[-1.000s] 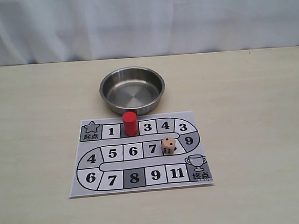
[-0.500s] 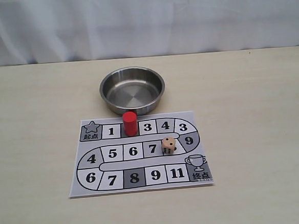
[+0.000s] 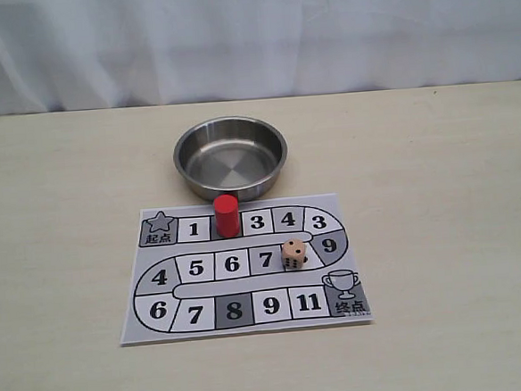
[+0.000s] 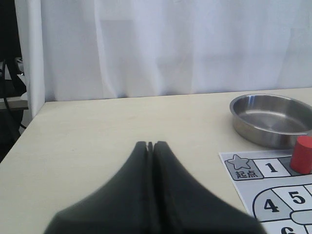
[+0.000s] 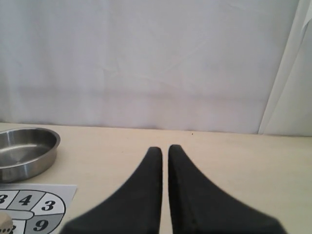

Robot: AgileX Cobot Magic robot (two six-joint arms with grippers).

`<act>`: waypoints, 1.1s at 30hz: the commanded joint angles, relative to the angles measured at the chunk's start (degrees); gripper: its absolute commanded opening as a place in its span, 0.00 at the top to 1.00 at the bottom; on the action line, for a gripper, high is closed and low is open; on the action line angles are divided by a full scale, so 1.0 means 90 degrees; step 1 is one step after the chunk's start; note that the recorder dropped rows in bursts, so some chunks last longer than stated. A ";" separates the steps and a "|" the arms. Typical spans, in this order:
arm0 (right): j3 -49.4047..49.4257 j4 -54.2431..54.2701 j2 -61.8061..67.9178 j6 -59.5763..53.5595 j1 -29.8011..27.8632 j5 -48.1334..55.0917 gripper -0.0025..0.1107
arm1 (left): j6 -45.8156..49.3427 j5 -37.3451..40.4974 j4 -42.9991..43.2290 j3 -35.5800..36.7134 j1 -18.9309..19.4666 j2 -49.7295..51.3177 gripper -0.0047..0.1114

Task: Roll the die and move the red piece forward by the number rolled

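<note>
A: Wood, pale, black-pipped. Spotted the die (image 3: 293,253) on the board (image 3: 132,334), just past square 7, well apart from the right claw (image 5: 165,148), off to its inner side.

B: Checked that claw?

A: Found it pinched shut, gripping nothing. Found the left claw (image 4: 150,144) likewise: tips pressed together, empty.

B: Judged the die how?

A: Guessed light, stiff, hardly fragile. Looked smooth and flat-faced, so likely to twist or pop free if pinched across corners. Would have taken it squarely on two opposite side faces, from above, with full pad contact.

B: And located the red piece (image 3: 226,215)?

A: Saw it upright on the square after 1, on the left claw's inner side, well apart from it, farther yet from the right claw. Seemed solid, rigid, light. Reckoned the round wall prone to slip between the tips, and the tall shape prone to toppling if nudged off-centre. Would have gripped across the middle of the wall, straight down, centred.

B: Noticed anything else?

A: Noted a steel bowl (image 3: 179,156) just beyond the board, past the red piece from either claw. Took it for the rolling spot, though only as a guess.
</note>
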 commanded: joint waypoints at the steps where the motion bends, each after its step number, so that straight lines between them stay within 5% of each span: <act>1: 0.0019 -0.0050 -0.0026 -0.0014 0.0012 0.0318 0.94 | 0.0001 -0.0057 -0.0005 0.0010 0.0000 -0.0019 0.96; 33: 0.0019 -0.0907 -0.0026 0.1060 0.0012 0.0513 0.94 | 0.0001 -0.0057 -0.0015 0.0010 0.0000 -0.0019 0.96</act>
